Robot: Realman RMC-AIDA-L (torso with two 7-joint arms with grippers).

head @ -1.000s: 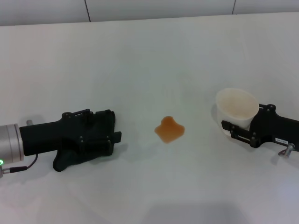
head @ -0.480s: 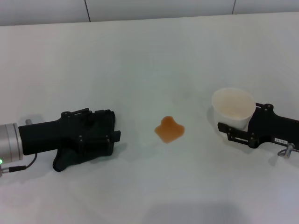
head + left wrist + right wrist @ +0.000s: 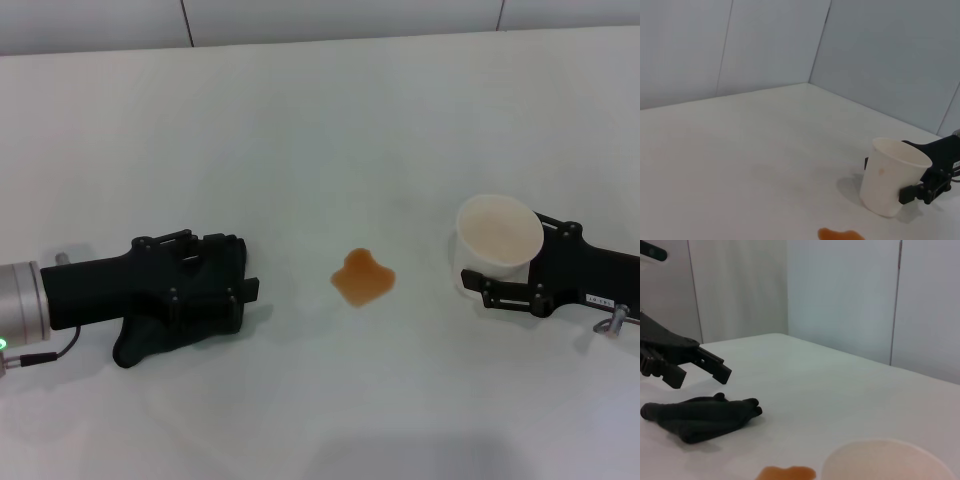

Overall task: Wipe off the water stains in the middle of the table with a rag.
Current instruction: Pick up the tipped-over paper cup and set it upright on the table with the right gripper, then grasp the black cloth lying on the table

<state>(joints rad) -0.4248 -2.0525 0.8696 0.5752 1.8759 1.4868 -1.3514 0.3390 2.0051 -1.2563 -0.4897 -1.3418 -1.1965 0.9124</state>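
The head view showed the broad plain white smooth table (image 3: 320, 130) with a small orange-brown lobed liquid blot, the water stains (image 3: 363, 279), lying between the two grippers. The black left gripper (image 3: 245, 290) hovered low over the table, its fingers pointing toward the stains, which lay a little ahead of its tips. Under this gripper lay the black soft rag (image 3: 150, 335) with irregular folds; the right wrist view showed the rag (image 3: 697, 416) flat on the table, with the left gripper's fingers (image 3: 715, 371) above it, parted and holding nothing. The black right gripper (image 3: 478, 282) was on the other side of the stains, and its jaws stood on both sides of a white paper cup (image 3: 497, 243), opening to release it. The left wrist view showed this cup (image 3: 891, 176) upright on the table with the right gripper's fingers (image 3: 920, 190) open around its sides. The stains lay just beyond the cup from the right gripper, apart from it.
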